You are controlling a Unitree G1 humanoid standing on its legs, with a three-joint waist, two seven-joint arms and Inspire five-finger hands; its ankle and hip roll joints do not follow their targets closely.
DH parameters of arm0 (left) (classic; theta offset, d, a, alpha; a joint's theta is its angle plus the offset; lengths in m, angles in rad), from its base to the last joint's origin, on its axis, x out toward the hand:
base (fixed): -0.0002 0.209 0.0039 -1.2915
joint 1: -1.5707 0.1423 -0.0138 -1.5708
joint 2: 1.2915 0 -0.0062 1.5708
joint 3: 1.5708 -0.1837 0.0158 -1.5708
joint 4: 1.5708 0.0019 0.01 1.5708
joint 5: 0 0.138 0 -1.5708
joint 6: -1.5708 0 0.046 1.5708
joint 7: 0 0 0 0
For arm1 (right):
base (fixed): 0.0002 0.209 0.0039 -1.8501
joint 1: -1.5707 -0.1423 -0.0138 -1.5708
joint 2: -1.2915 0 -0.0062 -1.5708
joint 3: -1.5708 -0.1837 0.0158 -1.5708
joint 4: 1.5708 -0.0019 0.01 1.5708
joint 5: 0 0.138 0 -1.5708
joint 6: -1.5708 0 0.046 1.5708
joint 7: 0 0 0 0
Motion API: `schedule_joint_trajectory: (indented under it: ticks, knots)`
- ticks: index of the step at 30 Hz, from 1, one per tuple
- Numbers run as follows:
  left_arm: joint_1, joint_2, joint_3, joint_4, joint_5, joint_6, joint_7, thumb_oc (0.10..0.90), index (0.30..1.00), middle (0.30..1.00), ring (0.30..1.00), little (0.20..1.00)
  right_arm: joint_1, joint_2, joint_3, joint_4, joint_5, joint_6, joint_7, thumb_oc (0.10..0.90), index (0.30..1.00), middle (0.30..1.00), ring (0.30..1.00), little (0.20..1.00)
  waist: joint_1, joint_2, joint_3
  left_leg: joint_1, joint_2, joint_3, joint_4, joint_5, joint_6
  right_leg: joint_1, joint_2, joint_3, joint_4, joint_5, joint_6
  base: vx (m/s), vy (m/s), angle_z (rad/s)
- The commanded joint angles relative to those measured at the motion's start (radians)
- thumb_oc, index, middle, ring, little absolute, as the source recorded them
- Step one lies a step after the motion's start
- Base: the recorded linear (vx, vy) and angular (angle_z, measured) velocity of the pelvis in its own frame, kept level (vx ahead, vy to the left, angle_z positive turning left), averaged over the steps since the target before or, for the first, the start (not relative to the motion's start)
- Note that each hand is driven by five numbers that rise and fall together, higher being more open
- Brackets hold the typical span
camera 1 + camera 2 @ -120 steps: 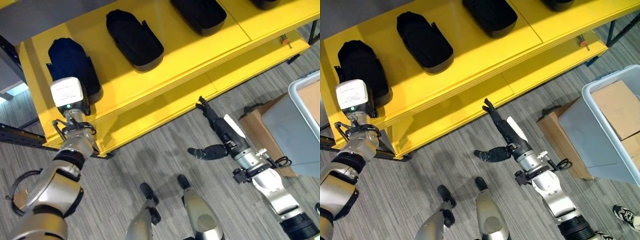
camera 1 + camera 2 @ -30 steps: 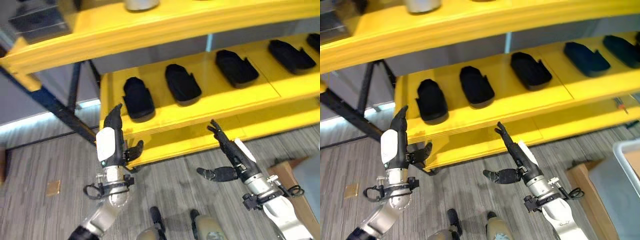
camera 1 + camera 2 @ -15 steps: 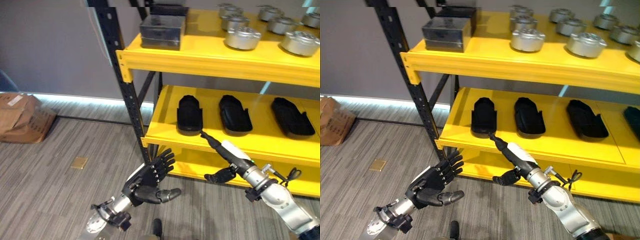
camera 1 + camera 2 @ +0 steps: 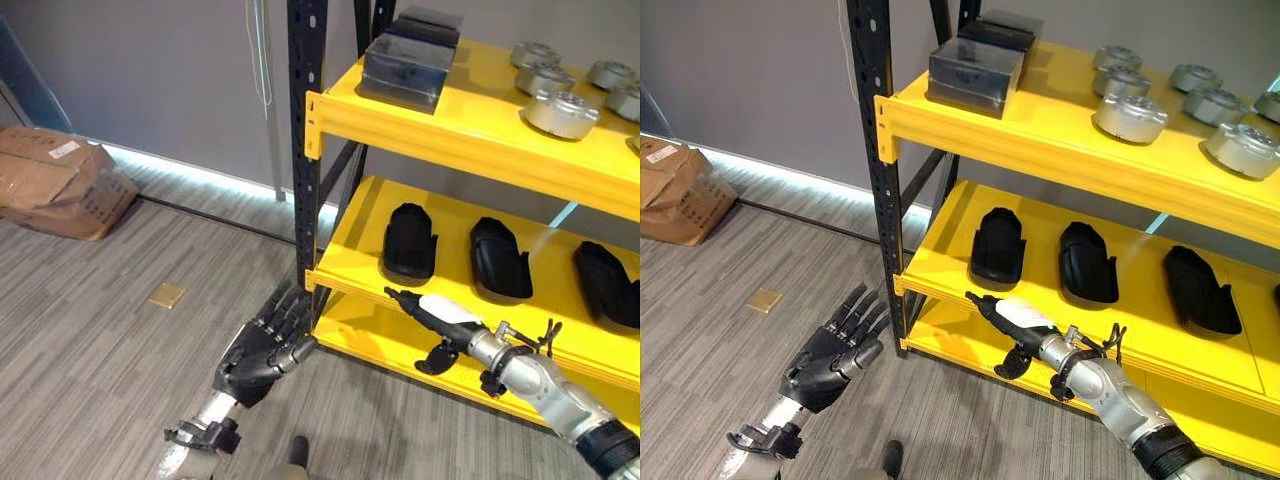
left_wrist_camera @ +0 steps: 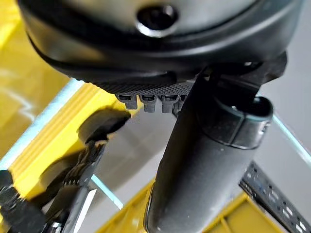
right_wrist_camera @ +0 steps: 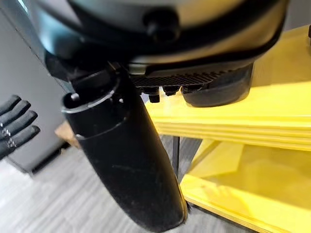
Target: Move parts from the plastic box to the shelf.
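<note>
A yellow shelf (image 4: 470,135) on a black upright post (image 4: 303,150) is taken as the landmark. On its middle level four black moulded parts (image 4: 409,243) are laid side by side, the nearest just inside the post. On the upper level two dark boxes (image 4: 408,68) are set at the post end, and round silver metal parts (image 4: 558,110) are lined up further along. The plastic box named in the task cannot be found in these views.

The left hand (image 4: 262,350) is held low in front of the shelf, just beside the foot of the post, over the grey striped floor (image 4: 110,340); its fingers are spread and straight, and nothing is held. The right hand (image 4: 440,318) is stretched out flat before the front edge of the middle level, below the nearest black part, with fingers extended, thumb hanging down, and nothing grasped.

Well away from the shelf, by the grey wall, a brown cardboard package (image 4: 60,180) is lying on the floor, and a small tan square (image 4: 166,294) is seen between it and the post.
</note>
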Motion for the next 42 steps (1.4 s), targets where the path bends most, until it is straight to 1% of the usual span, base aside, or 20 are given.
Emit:
schedule_joint_trajectory:
  ticks: [1,3,5,6,11,12,14,17,21,25,30,31,35,42]
  knots:
    - [-0.066,-0.028,0.065,-0.097,-0.007,-0.036,-0.028,0.900,1.000,1.000,1.000,1.000,-0.138,-0.050,-0.018,-0.049,-0.030,-0.018,-0.059,0.900,1.000,1.000,1.000,1.000,0.027,-0.001,0.016,0.081,0.085,0.000,0.020,-0.108,-0.051,-0.063,-0.057,-0.046,0.035,0.063,0.038,0.04,-0.049,0.03]
    - [-0.060,-0.030,0.076,-0.108,0.037,-0.028,-0.046,0.900,1.000,1.000,1.000,1.000,-0.139,-0.041,-0.010,-0.020,-0.092,0.007,-0.107,0.900,1.000,1.000,1.000,1.000,0.035,-0.009,0.022,0.072,0.086,-0.002,0.025,-0.108,-0.050,-0.068,-0.055,-0.049,0.037,0.064,0.036,0.04,-0.076,0.00]
    - [-0.060,-0.029,0.075,-0.109,0.046,-0.026,-0.048,0.900,1.000,1.000,1.000,1.000,-0.145,-0.039,-0.006,-0.007,-0.111,0.017,-0.120,0.900,1.000,1.000,1.000,1.000,0.037,-0.011,0.024,0.068,0.086,-0.001,0.029,-0.109,-0.050,-0.071,-0.055,-0.049,0.039,0.064,0.036,0.02,-0.064,0.04]
    - [-0.065,-0.023,0.073,-0.110,0.050,-0.019,-0.048,0.900,1.000,1.000,1.000,1.000,-0.158,-0.038,-0.001,0.018,-0.141,0.029,-0.148,0.900,1.000,1.000,1.000,1.000,0.040,-0.013,0.030,0.062,0.089,0.000,0.033,-0.110,-0.050,-0.077,-0.053,-0.050,0.041,0.065,0.035,0.00,-0.059,0.07]
    - [-0.084,-0.012,0.071,-0.111,0.038,0.002,-0.056,0.900,1.000,1.000,1.000,1.000,-0.197,-0.029,0.018,0.073,-0.167,0.064,-0.169,0.900,1.000,1.000,1.000,1.000,0.046,-0.018,0.047,0.045,0.096,0.003,0.051,-0.114,-0.050,-0.089,-0.050,-0.049,0.049,0.066,0.036,0.01,-0.064,-0.02]
    - [-0.085,-0.011,0.073,-0.113,0.036,0.006,-0.056,0.900,1.000,1.000,1.000,1.000,-0.201,-0.028,0.020,0.081,-0.176,0.068,-0.177,0.900,1.000,1.000,1.000,1.000,0.047,-0.018,0.050,0.044,0.097,0.002,0.053,-0.115,-0.050,-0.090,-0.050,-0.049,0.051,0.066,0.036,0.05,-0.063,0.00]
    - [-0.088,-0.004,0.077,-0.118,0.033,0.020,-0.069,0.900,1.000,1.000,1.000,1.000,-0.217,-0.023,0.025,0.113,-0.214,0.102,-0.209,0.900,1.000,1.000,1.000,1.000,0.051,-0.016,0.058,0.039,0.099,0.002,0.062,-0.117,-0.049,-0.095,-0.049,-0.048,0.056,0.067,0.036,0.07,-0.054,-0.02]
    - [-0.095,0.006,0.073,-0.122,0.036,0.030,-0.069,0.900,1.000,1.000,1.000,1.000,-0.245,-0.017,0.034,0.157,-0.239,0.127,-0.232,0.900,1.000,1.000,1.000,1.000,0.056,-0.011,0.070,0.027,0.100,-0.001,0.071,-0.119,-0.048,-0.106,-0.048,-0.045,0.064,0.065,0.036,0.03,-0.039,0.00]
    - [-0.102,0.011,0.069,-0.122,0.033,0.036,-0.074,0.900,1.000,1.000,1.000,1.000,-0.267,-0.017,0.035,0.179,-0.230,0.150,-0.242,0.900,1.000,1.000,1.000,1.000,0.058,-0.006,0.080,0.021,0.099,-0.005,0.076,-0.121,-0.045,-0.110,-0.048,-0.042,0.070,0.062,0.035,0.01,-0.015,0.01]
    - [-0.105,0.013,0.069,-0.132,0.040,0.055,-0.068,0.900,1.000,1.000,1.000,1.000,-0.277,-0.010,0.038,0.198,-0.230,0.151,-0.221,0.900,1.000,1.000,1.000,1.000,0.062,0.001,0.091,0.013,0.098,-0.013,0.088,-0.123,-0.045,-0.116,-0.049,-0.039,0.081,0.058,0.034,0.04,-0.029,0.02]
    - [-0.119,0.022,0.070,-0.129,0.043,0.080,-0.074,0.900,1.000,1.000,1.000,1.000,-0.311,0.000,0.062,0.260,-0.225,0.170,-0.235,0.900,1.000,1.000,1.000,1.000,0.071,0.012,0.109,0.002,0.097,-0.026,0.100,-0.125,-0.042,-0.125,-0.049,-0.036,0.100,0.051,0.033,0.04,-0.051,0.05]
    - [-0.132,0.030,0.068,-0.133,0.040,0.095,-0.070,0.900,1.000,1.000,1.000,1.000,-0.338,0.003,0.073,0.290,-0.218,0.172,-0.232,0.900,1.000,1.000,1.000,1.000,0.078,0.017,0.122,-0.010,0.094,-0.035,0.110,-0.127,-0.041,-0.131,-0.049,-0.037,0.110,0.046,0.032,0.00,-0.061,0.02]
    - [-0.135,0.032,0.067,-0.135,0.051,0.110,-0.073,0.900,1.000,1.000,1.000,1.000,-0.365,0.009,0.088,0.333,-0.216,0.204,-0.228,0.900,1.000,1.000,1.000,1.000,0.088,0.023,0.139,-0.022,0.093,-0.048,0.121,-0.126,-0.041,-0.137,-0.048,-0.038,0.125,0.040,0.029,0.02,-0.064,0.04]
    - [-0.144,0.045,0.074,-0.138,0.049,0.135,-0.085,0.900,1.000,1.000,1.000,1.000,-0.406,0.012,0.105,0.419,-0.195,0.220,-0.252,0.900,1.000,1.000,1.000,1.000,0.105,0.031,0.163,-0.041,0.091,-0.065,0.132,-0.123,-0.041,-0.147,-0.042,-0.044,0.141,0.033,0.026,0.01,-0.060,0.05]
